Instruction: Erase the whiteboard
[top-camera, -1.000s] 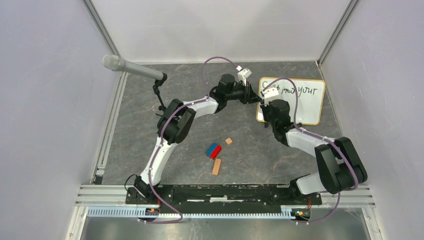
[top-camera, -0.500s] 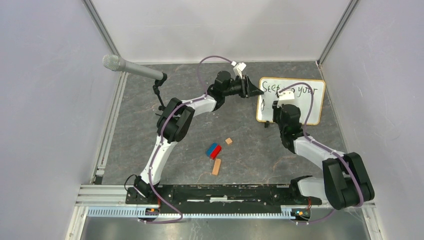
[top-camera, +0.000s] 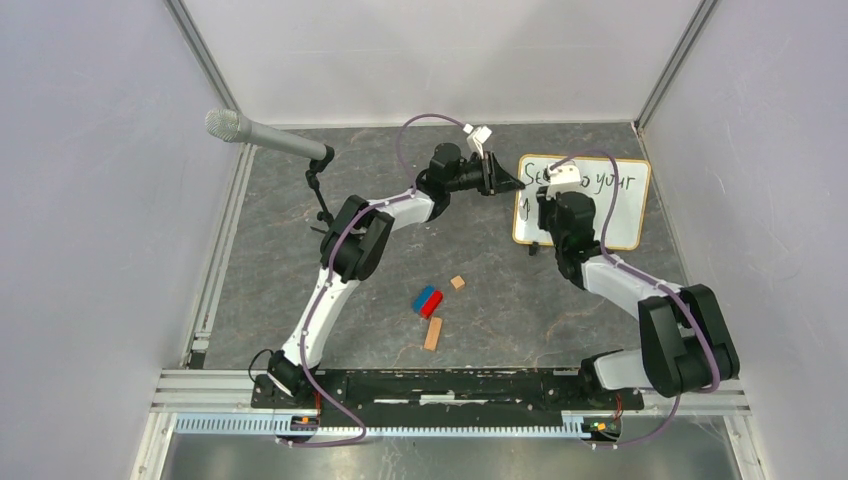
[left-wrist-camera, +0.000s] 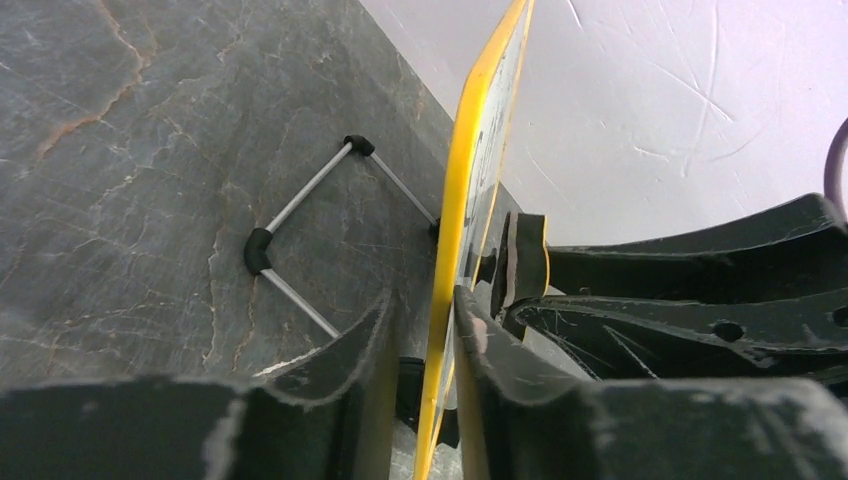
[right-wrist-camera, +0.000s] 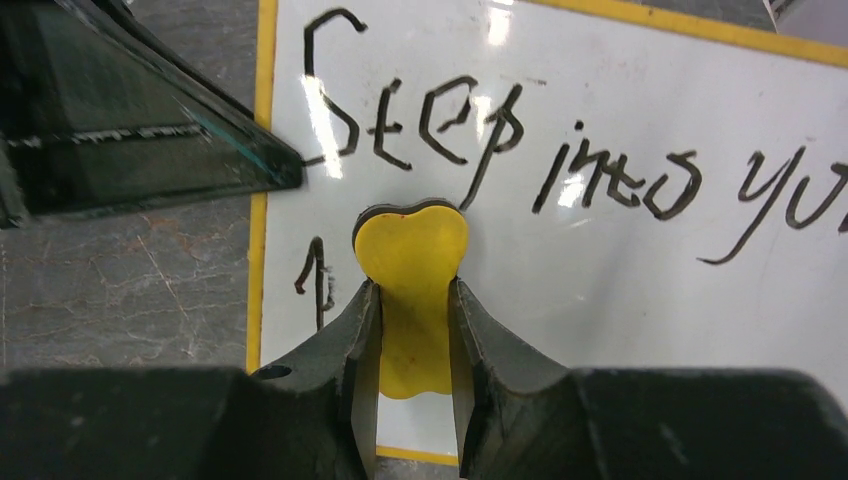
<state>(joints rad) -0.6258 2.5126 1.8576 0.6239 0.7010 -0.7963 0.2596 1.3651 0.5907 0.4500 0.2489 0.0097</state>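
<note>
**Lettered whiteboard at both sets of jaws**

Top view: the whiteboard (top-camera: 620, 215) is a white rectangle with rounded corners and a thin yellow frame. It sits on the grey, stone-veined table (top-camera: 300, 220) with dark handwriting along its far edge. The left jaws meet its left edge, and the right jaws are over its left part.

Left wrist view: the whiteboard (left-wrist-camera: 470, 150) is seen edge-on, and its yellow rim runs between the partly open left jaws. I cannot tell whether they pinch it. Left of the jaws, a thin metal wire bracket (left-wrist-camera: 300, 200) with black corner pieces lies on the table.

Right wrist view: the right jaws are closed on a flat yellow pad (right-wrist-camera: 410, 290) with a two-lobed tip. The tip rests on the glossy whiteboard (right-wrist-camera: 620, 300), just below the word "Step".
</note>
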